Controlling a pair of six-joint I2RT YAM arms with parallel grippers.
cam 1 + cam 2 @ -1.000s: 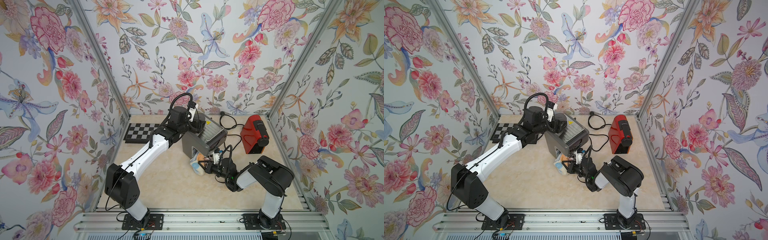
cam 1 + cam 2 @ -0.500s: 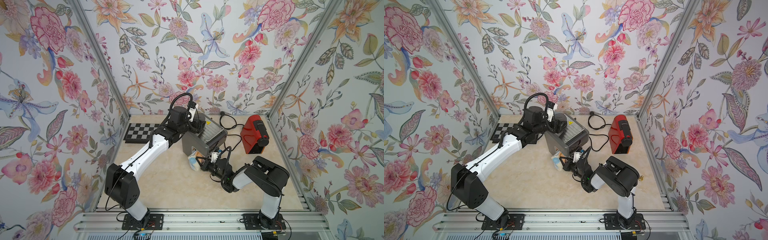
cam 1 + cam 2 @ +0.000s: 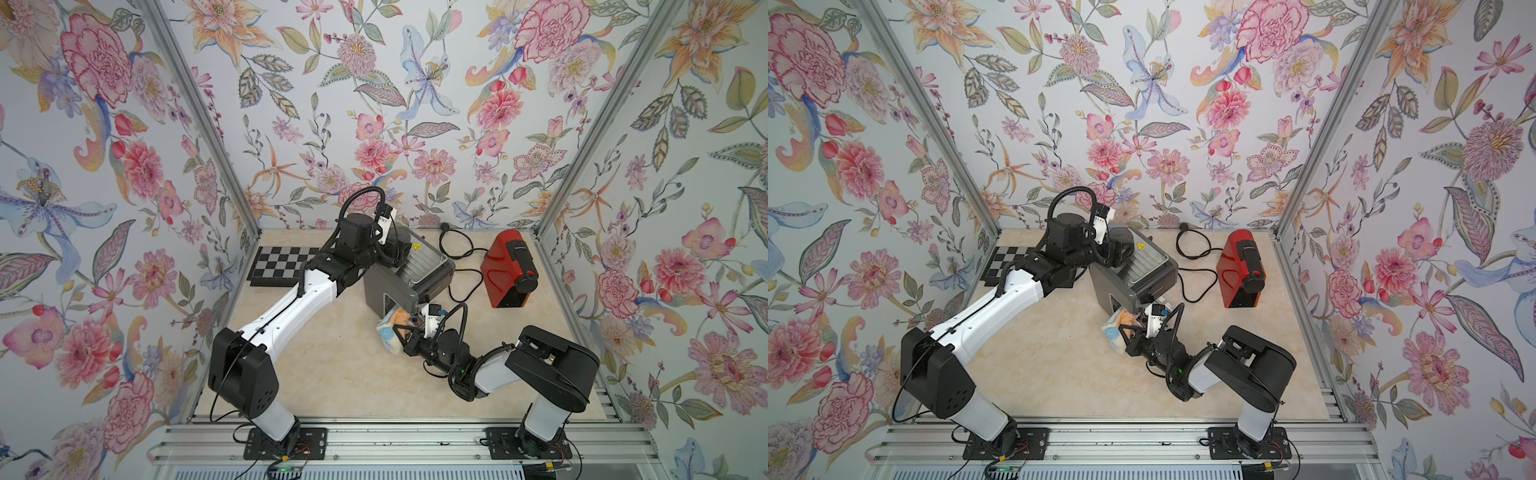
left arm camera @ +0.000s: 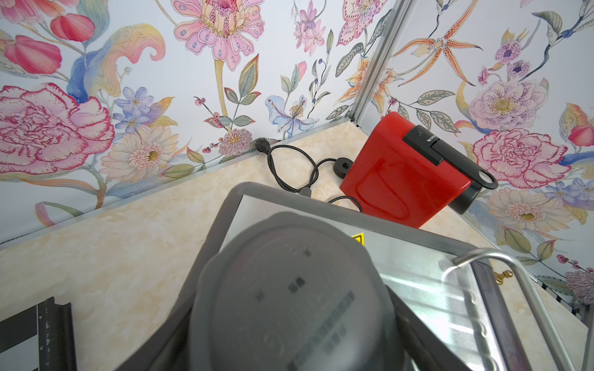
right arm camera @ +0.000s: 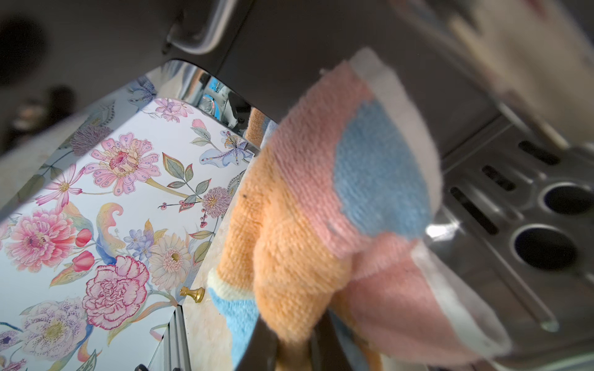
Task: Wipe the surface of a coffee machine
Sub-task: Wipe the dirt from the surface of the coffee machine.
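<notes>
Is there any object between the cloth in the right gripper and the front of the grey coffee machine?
Nothing visible stands between them. The cloth, held by the right gripper, appears to lie against the grey coffee machine, by its drip tray. The red machine stands apart, to the side.

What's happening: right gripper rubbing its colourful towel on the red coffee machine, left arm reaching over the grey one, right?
Wrong machine: the right gripper holds the towel against the grey coffee machine, by its drip tray, as the right wrist view shows. The red coffee machine stands apart. The left arm does reach over the grey one.
</notes>
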